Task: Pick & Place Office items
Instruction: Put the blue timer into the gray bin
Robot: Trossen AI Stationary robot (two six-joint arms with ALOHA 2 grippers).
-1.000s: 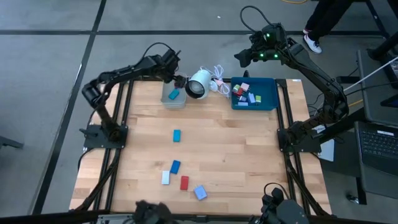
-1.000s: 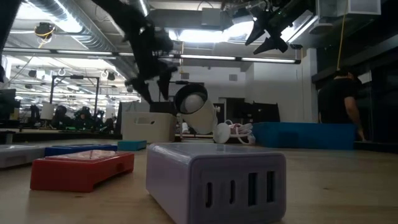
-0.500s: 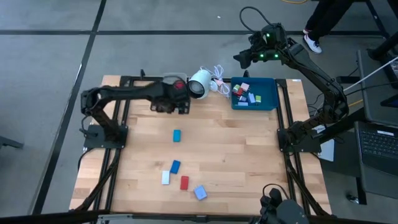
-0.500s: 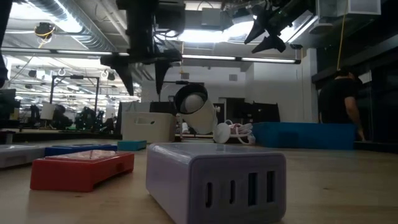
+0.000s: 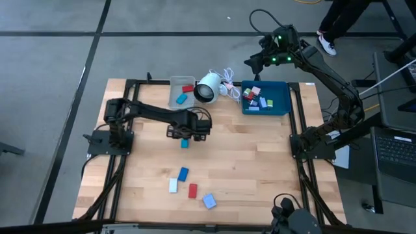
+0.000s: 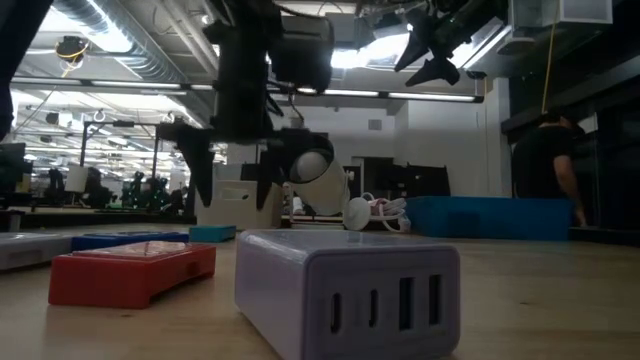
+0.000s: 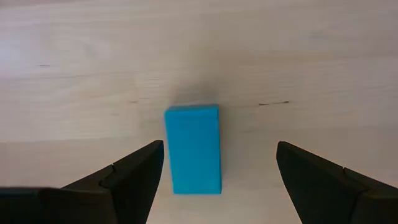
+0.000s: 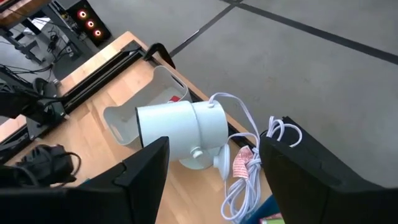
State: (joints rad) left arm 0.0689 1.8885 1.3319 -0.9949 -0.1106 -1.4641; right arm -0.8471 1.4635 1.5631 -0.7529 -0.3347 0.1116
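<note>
The left gripper [image 5: 185,133] is seen lowered over the middle of the wooden table [image 5: 260,156], its jaws spread wide on either side of a light-blue block [image 7: 193,148] that lies flat on the boards, untouched by either of the fingers [image 7: 124,177]. Nothing is gripped. In the high view the same block [image 5: 184,142] is partly covered by the gripper's head.

At the near edge of the table, four more office items are grouped together: a white block [image 5: 173,186], a blue block [image 5: 183,173], a red block [image 5: 192,190] and a pale violet-blue piece [image 5: 208,201]. In the low view that piece is shown as a power adapter [image 6: 345,290] with ports on its face, and the red block [image 6: 130,272] lies to its left.

At the far edge, a grey bin [image 5: 174,91] is shown holding a light-blue piece [image 5: 181,99] and a red piece [image 5: 188,88]. Just to its right, a white round lamp [image 5: 207,88] lies with its cord [image 5: 227,79] coiled beside it. Further right, a blue tray [image 5: 281,97] is filled with a heap of mixed small pieces [image 5: 255,98].

The right gripper [image 5: 252,62] is held high above the far edge, between lamp and tray, with its jaws parted and empty. A person [image 6: 550,170] is seen standing beyond the table at the right.
</note>
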